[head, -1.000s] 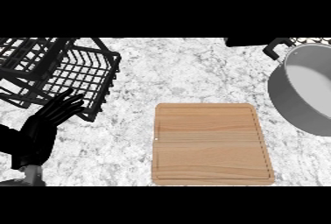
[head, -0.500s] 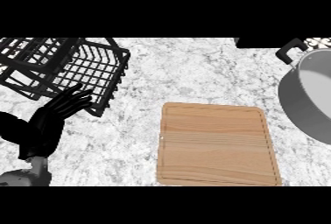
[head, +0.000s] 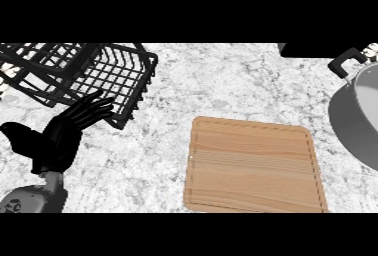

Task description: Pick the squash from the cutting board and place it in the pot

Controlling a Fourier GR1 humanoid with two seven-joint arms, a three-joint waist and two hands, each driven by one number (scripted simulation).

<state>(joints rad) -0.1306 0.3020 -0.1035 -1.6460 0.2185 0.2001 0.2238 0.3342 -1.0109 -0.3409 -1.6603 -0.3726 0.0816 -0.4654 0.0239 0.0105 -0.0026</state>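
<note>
Squash: not visible anywhere in the head view. The cutting board (head: 255, 167), where the task places it, shows only bare wood with a groove near its edge, so I cannot report where the squash is, nor its colour, shape or finish.

Handling, as a judgement from the task alone: a squash is normally stiff, moderately heavy and smooth-skinned, so it could slip or roll. I would expect to take hold across its thickest part, fingers on one side and thumb on the other, rather than at a tapering end. Confirm this once it can be seen.

Pot (head: 359, 117): grey metal with a dark handle, at the right edge and cut off by it, slightly farther than the board. Nothing can be seen inside the part that shows.

My left hand (head: 63, 135): over the counter (head: 229, 85) at the left, well apart from the board. Fingers straight and spread, pointing far and right, grasping nothing. Their tips lie just beside the near corner of the black wire basket (head: 88, 75); I cannot tell whether they touch it.

My right hand: not in the view, so I cannot tell what it holds, if anything.

Step status: placement cannot be confirmed from this view.
</note>
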